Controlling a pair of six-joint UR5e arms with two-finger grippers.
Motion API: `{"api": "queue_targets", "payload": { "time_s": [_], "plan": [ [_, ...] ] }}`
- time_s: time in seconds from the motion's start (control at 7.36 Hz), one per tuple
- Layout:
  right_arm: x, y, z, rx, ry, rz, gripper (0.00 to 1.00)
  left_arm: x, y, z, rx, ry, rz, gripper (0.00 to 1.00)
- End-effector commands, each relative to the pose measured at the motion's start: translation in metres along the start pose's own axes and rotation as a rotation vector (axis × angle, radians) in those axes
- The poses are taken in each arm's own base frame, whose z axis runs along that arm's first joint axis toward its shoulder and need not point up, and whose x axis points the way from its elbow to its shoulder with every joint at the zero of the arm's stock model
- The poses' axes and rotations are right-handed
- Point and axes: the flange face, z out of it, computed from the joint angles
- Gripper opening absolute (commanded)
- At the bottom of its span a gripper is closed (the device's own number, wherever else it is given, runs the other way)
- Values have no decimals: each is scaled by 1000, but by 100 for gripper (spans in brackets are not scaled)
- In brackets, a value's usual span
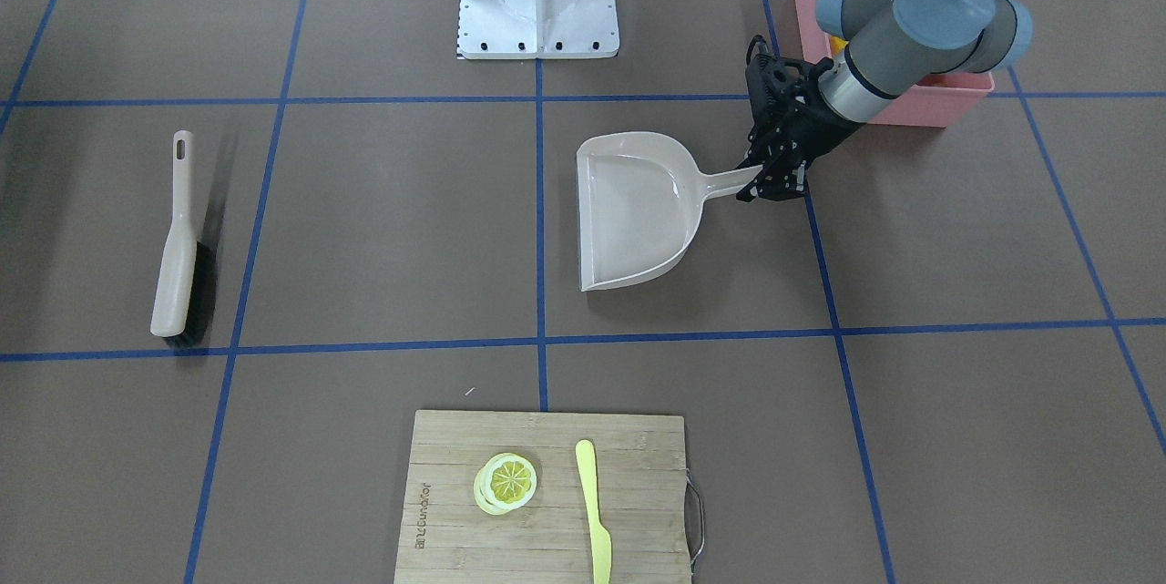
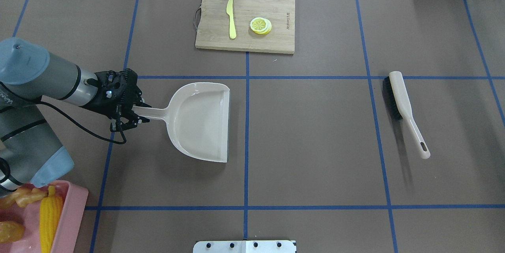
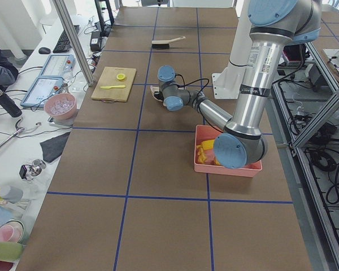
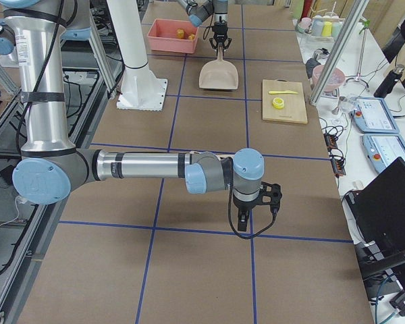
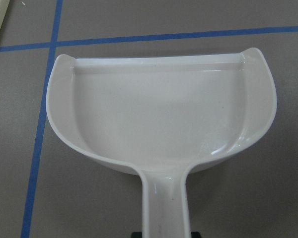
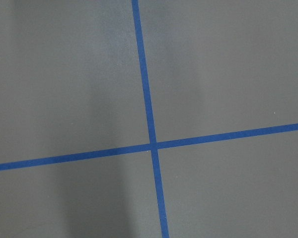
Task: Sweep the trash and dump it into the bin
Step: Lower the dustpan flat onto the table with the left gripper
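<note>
— So, where's everything?
— Corn cob (image 2: 50, 217), potato (image 2: 10, 231) and ginger root (image 2: 23, 197) lie in the pink bin (image 2: 73, 209). The left tool (image 2: 141, 113) is clenched on the handle of the dustpan (image 2: 201, 120); the right tool (image 4: 246, 217) is open and empty.

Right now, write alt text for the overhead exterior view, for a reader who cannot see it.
The left gripper holds an empty beige dustpan by its handle. The pink bin at bottom left holds the toy corn cob; a brush lies at right, a cutting board at top.
</note>
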Motion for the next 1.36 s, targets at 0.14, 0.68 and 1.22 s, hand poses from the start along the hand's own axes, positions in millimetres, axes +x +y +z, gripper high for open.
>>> {"api": "queue_targets", "payload": {
  "time_s": [0.14, 0.68, 1.22],
  "plan": [
    [-5, 6, 0, -29, -70, 7, 100, 6, -2, 9, -3, 19, 6, 31],
    [-3, 8, 1, -28, -58, 0, 100, 6, -2, 22, -12, 34, 2, 36],
    [6, 18, 7, -37, -55, -116, 100, 5, -3, 23, -12, 36, 1, 98]
  ]
}}
